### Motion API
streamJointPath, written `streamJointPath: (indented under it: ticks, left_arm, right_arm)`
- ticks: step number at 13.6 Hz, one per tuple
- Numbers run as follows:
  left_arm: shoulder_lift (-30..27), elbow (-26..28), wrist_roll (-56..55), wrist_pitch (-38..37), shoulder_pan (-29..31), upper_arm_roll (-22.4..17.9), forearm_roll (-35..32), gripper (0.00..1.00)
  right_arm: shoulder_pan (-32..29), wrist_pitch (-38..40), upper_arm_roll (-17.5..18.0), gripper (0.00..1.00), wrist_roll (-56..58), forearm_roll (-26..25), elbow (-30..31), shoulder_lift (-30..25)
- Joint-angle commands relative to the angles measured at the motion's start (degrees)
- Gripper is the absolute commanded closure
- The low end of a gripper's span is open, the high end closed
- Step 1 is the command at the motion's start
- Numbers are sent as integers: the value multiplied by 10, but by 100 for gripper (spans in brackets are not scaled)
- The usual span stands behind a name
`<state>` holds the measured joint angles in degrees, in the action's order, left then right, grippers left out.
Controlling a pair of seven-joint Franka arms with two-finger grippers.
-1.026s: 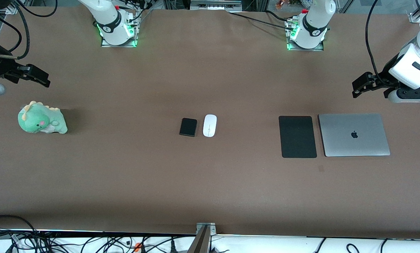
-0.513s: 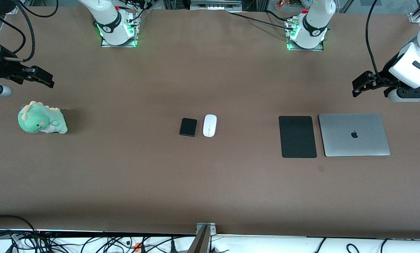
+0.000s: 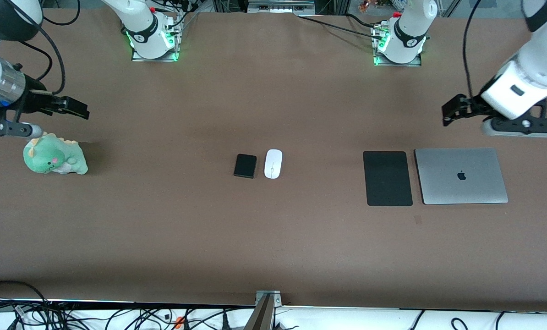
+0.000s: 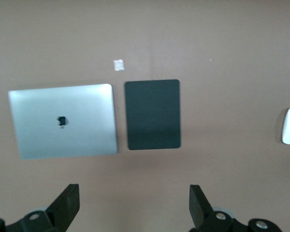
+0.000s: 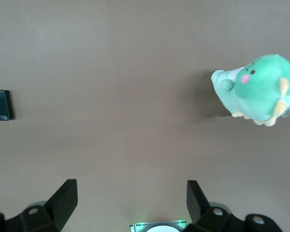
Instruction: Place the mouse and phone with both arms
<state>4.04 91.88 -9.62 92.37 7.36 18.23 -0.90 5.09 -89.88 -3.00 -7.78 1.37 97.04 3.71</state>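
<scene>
Your left gripper has its two black fingers spread wide with nothing between them, and it hangs over bare brown tabletop at the left arm's end, near the edge where the bases stand. The left arm's white wrist runs from it toward that end of the table. Just nearer the front camera lie a flat black rectangular mat and a closed silver-grey laptop with a dark logo, side by side and not quite touching, the laptop closer to the table's end.

Your right gripper is parted just as wide and empty too; you can see both black fingers apart in the right wrist view. It hovers over bare table at the right arm's end, high up and off to one side of a soft green plush dinosaur with a pink cheek and cream spikes.

Now the task's things: the small glossy white oval mouse and the small black rounded-corner phone lie flat in the middle of the table, just beside each other with a thin gap, the phone toward the right arm's end. Both are well apart from either gripper.
</scene>
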Motion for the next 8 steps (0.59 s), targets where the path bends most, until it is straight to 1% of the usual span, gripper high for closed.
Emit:
streamJointPath:
  ticks: [1, 2, 3, 6, 7, 8]
  left_arm:
    - [47, -13, -65, 16, -8, 44, 17, 0]
    - [65, -13, -87, 27, -18, 61, 16, 0]
    - [84, -13, -108, 39, -35, 69, 17, 0]
    - [142, -13, -199, 115, -109, 69, 13, 0]
    - [166, -13, -231, 138, -132, 69, 9, 0]
    - [186, -13, -262, 165, -153, 68, 8, 0]
  right_arm:
    - [2, -22, -1, 0, -1, 23, 15, 21]
    - [2, -34, -1, 0, -1, 27, 23, 30]
    - [2, -48, -1, 0, -2, 27, 32, 35]
    - [3, -62, -1, 0, -14, 28, 46, 46]
    - [4, -66, -1, 0, -19, 42, 47, 47]
    - [11, -74, -1, 0, -26, 46, 48, 53]
